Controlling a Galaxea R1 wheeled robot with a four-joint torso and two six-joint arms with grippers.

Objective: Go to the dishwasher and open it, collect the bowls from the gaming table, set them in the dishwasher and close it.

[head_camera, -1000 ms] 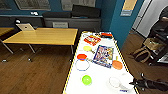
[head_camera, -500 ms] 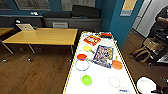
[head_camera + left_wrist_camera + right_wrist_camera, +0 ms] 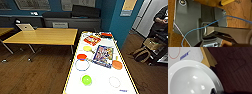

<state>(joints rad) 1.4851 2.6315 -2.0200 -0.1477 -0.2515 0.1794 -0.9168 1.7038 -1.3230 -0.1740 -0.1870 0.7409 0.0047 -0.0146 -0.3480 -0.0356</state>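
Bowl (image 3: 191, 79), white and glossy, loomed cut off over the gaming bench's (image 3: 100, 77) yellow corner; gripper states could not be told, left wrist fingers indistinct.

wrist plate (image 3: 189, 18): dark grey, ringed round fittings at corners | jointed bar (image 3: 228, 33): grey | cable (image 3: 205, 25): thin, blue

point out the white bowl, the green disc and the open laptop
glossy white bowl (image 3: 190, 79), right wrist view, inner wall
round green disc (image 3: 86, 80), head view, centre
open laptop (image 3: 25, 27), head view, lid
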